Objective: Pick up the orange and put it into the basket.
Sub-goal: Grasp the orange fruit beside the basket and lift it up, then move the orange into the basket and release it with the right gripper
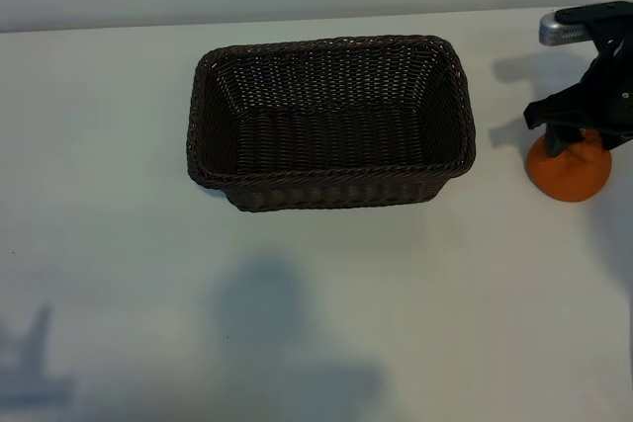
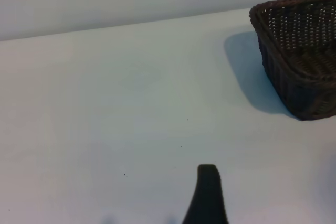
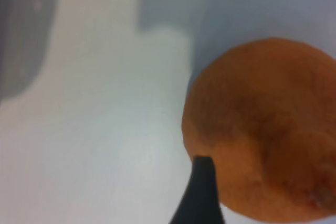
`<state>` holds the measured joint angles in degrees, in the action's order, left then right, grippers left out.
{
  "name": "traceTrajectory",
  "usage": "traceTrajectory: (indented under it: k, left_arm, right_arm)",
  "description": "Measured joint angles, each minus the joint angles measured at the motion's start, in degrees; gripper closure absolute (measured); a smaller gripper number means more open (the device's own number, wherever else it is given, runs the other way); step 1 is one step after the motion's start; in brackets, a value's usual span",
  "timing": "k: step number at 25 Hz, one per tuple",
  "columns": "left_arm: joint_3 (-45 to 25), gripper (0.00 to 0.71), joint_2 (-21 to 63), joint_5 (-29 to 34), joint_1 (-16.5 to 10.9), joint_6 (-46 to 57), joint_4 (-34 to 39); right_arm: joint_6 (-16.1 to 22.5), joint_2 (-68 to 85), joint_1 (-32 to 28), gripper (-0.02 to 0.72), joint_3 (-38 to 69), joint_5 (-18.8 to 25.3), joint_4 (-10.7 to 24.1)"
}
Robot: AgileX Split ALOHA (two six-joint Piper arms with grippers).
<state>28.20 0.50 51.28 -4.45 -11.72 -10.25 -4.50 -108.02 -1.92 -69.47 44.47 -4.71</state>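
Note:
The orange (image 1: 569,177) rests on the white table at the far right, to the right of the basket (image 1: 326,43). My right gripper (image 1: 586,143) hangs directly over the fruit, open, with a finger down on either side of its top. The right wrist view is largely filled by the orange (image 3: 262,129), and one dark finger (image 3: 202,192) lies against its side. The brown wicker basket stands empty in the middle of the table. Of my left gripper only one finger (image 2: 208,195) shows, above bare table, with the basket (image 2: 299,77) well off to one side.
The white table (image 1: 297,323) stretches wide in front of and to the left of the basket. A pale wall runs along the table's far edge. Shadows of the arms fall on the near part of the tabletop.

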Motion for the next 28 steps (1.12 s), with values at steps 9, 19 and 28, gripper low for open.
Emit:
traceTrajectory:
  k: [9, 19, 28]
  left_arm:
    - [1.07, 0.115, 0.0, 6.38, 0.0, 1.68, -0.05]
    - [0.54, 0.116, 0.0, 11.45, 0.0, 1.27, -0.05]
    - [0.54, 0.116, 0.0, 11.45, 0.0, 1.34, -0.05]
  right_arm:
    - [-0.07, -1.2, 0.0, 0.109, -0.07, -0.28, 0.04]
    - [-0.02, -1.27, 0.0, 0.198, -0.07, 0.0, 0.27]
    - [1.98, -1.27, 0.0, 0.604, -0.21, 2.71, 2.01]
